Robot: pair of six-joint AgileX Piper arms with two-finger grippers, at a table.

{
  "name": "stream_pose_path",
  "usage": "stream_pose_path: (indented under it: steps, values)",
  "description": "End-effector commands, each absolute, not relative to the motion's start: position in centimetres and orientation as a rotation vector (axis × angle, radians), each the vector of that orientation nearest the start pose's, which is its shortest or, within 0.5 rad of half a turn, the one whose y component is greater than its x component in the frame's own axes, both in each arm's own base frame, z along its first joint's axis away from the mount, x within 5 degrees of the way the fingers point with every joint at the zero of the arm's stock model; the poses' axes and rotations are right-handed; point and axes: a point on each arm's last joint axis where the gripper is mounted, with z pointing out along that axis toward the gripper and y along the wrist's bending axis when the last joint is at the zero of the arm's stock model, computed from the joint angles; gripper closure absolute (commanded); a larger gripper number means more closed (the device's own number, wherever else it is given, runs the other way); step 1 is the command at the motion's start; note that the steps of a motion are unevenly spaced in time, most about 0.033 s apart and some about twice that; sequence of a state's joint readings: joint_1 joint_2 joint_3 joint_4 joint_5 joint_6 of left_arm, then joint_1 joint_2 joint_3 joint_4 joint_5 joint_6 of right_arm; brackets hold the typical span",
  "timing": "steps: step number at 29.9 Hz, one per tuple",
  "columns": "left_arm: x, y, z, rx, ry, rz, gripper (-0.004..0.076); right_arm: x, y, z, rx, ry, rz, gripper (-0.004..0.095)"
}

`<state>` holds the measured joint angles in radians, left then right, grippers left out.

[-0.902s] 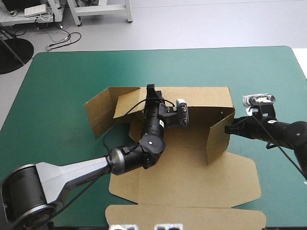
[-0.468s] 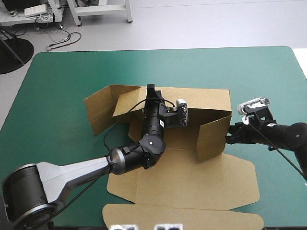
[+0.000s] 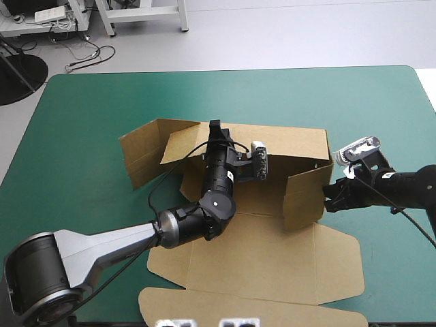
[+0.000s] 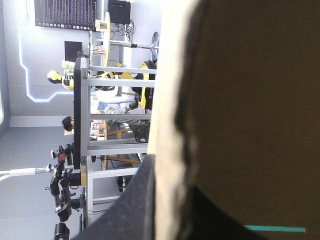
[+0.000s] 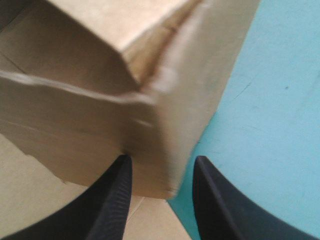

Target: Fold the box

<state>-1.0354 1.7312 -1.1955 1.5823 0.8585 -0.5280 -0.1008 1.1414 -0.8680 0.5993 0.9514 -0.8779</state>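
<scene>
The brown box (image 3: 272, 231) lies at the table's middle, with its back wall (image 3: 286, 139) raised and its lid (image 3: 259, 300) flat toward the near edge. A left flap (image 3: 139, 157) stands splayed outward. My left gripper (image 3: 214, 129) sits at the back wall's top edge, and in the left wrist view a pale board edge (image 4: 167, 125) runs between its dark fingers. The right side wall (image 3: 303, 197) stands up, folded inward. My right gripper (image 3: 327, 194) is open at that wall's outer end, and the wall's corner (image 5: 160, 125) lies between its fingertips.
The teal-green cover (image 3: 88, 116) surrounds the box on the far, left and right sides. The lid's front flap reaches the table's near edge. My left arm (image 3: 197, 218) lies across the box floor.
My right gripper has moved a little toward the near edge and opened. The box's flat front has slid a little to the left. The left gripper has held its place.
</scene>
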Motion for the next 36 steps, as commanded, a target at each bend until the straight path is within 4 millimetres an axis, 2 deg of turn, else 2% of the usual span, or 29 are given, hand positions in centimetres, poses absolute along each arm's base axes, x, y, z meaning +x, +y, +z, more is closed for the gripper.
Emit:
stream_pose_path:
  steps: [1,8,14,21,24,28,36]
  values:
    - [24.6,-28.2,30.0,1.268,1.424,0.837,0.0733,20.9,2.4,31.7,-0.633,2.356,0.410,0.0528]
    - [24.7,-28.3,30.4,1.226,1.398,0.824,0.0734,21.9,2.1,31.7,-0.585,2.304,0.358,0.0528]
    - [24.7,-29.0,31.5,1.200,1.384,0.758,0.0733,23.5,2.7,30.1,-0.570,2.299,0.501,0.0528]
    - [24.7,-29.3,32.0,1.220,1.382,0.737,0.0733,25.3,2.1,29.2,-0.470,2.274,0.439,0.0548]
    - [24.7,-29.4,31.9,1.241,1.387,0.733,0.0733,26.0,1.8,29.3,-0.400,2.237,0.403,0.0645]
    - [24.5,-29.7,31.8,1.264,1.365,0.712,0.0733,26.6,1.8,29.1,-0.378,2.209,0.408,0.0917]
    - [24.6,-29.8,32.2,1.329,1.259,0.794,0.0733,26.5,2.1,28.0,-0.393,2.237,0.444,0.0908]
